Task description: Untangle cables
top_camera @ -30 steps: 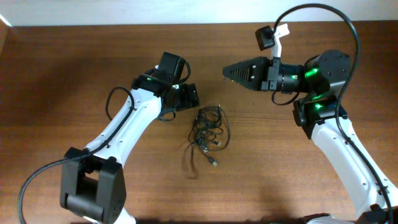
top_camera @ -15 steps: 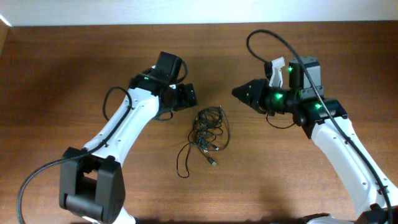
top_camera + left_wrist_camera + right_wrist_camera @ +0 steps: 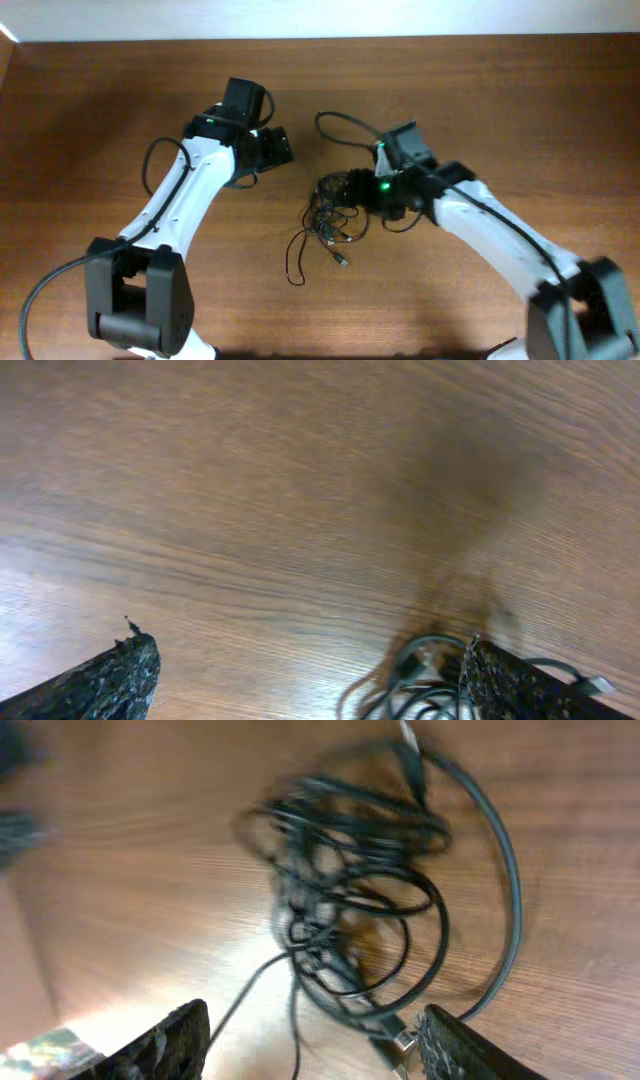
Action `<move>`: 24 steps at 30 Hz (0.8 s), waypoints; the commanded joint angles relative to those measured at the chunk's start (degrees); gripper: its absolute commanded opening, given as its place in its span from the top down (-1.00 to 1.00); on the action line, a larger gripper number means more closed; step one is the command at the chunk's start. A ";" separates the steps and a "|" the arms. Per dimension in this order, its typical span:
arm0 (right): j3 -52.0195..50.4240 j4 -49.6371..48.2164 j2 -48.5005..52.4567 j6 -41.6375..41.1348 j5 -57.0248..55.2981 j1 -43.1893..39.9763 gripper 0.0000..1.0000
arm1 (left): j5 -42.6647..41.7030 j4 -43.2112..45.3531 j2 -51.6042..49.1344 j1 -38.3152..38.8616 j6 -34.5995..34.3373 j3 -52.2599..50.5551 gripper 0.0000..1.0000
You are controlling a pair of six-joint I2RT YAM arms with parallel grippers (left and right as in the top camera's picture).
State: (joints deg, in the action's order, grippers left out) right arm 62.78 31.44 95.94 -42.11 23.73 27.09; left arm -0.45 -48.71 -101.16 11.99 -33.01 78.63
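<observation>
A: How does the right gripper (image 3: 310,1035) stand?

B: Its own wrist view shows the two fingers (image 3: 165,1045) parted, at 7 and 5 o'clock of the frame, with nothing pinched between them. The cables (image 3: 360,890) lie on the wood just beyond the tips, toward 12 o'clock. They form a blurred knot of thin black loops, with one wide loop sweeping round the 3 o'clock side.

A: And from overhead?

B: There the fingers are hard to make out. The gripper's dark head sits over the 1 o'clock edge of the bundle, and whether it touches cannot be told. The overhead view adds the bundle's outline: one loose strand (image 3: 292,265) trails off toward 7 o'clock, and a small silvery plug (image 3: 345,262) lies at 6 o'clock.

A: The left gripper (image 3: 300,655)?

B: It is spread wide and empty. Its wrist view shows bare table (image 3: 250,510) between the fingertips, and the edge of the bundle pokes in beside the finger at 5 o'clock. Overhead places that gripper at 10 o'clock of the bundle, apart from it. The left arm (image 3: 175,205) runs back toward 7 o'clock, and the right arm (image 3: 500,235) toward 4 o'clock.
</observation>
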 commanded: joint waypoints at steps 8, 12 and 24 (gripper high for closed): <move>0.13 -0.79 6.86 -7.91 2.19 0.31 -0.34 | 1.16 -1.73 -0.13 -3.69 0.26 0.15 -0.98; 0.13 -0.35 6.86 -13.18 3.06 1.01 -0.33 | 1.16 -1.73 -0.13 -3.69 0.26 0.15 -0.98; 0.13 -2.64 6.86 -15.13 -0.63 3.65 0.38 | 1.14 -1.77 -0.13 -3.69 0.26 0.15 -0.98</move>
State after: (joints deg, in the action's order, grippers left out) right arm 62.78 30.20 102.67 -57.98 24.86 30.65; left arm 0.01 -50.39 -101.16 8.49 -33.04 78.63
